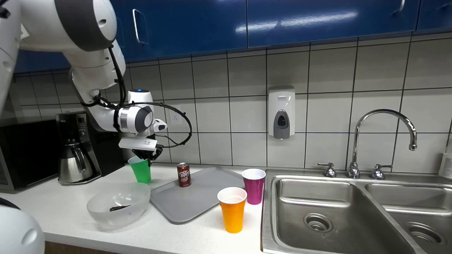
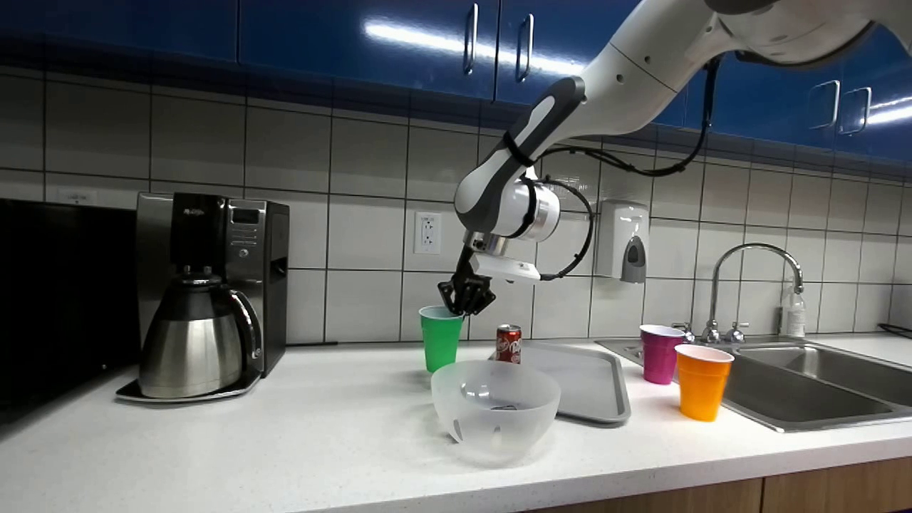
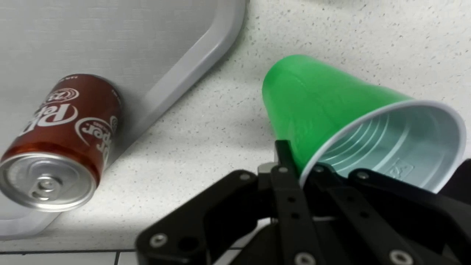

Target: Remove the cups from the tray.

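Note:
The green cup (image 1: pixel 142 173) is beside the grey tray (image 1: pixel 190 203), off its can end, slightly tilted; whether its base touches the counter I cannot tell. My gripper (image 3: pixel 300 163) is shut on the wall of the green cup (image 3: pixel 323 95) at the rim, one finger outside and one inside. The gripper also shows in an exterior view (image 2: pixel 464 303) at the rim of the green cup (image 2: pixel 441 345). The purple cup (image 1: pixel 254 190) and orange cup (image 1: pixel 233 216) stand upright on the counter between tray and sink, in both exterior views.
A red soda can (image 1: pixel 184 175) stands on the tray. A clear round bowl (image 2: pixel 491 420) with a small dark object inside stands in front of the green cup and tray. A coffee maker (image 2: pixel 203 335) stands to the left, the steel sink (image 1: pixel 303 201) to the right. Tiled wall behind.

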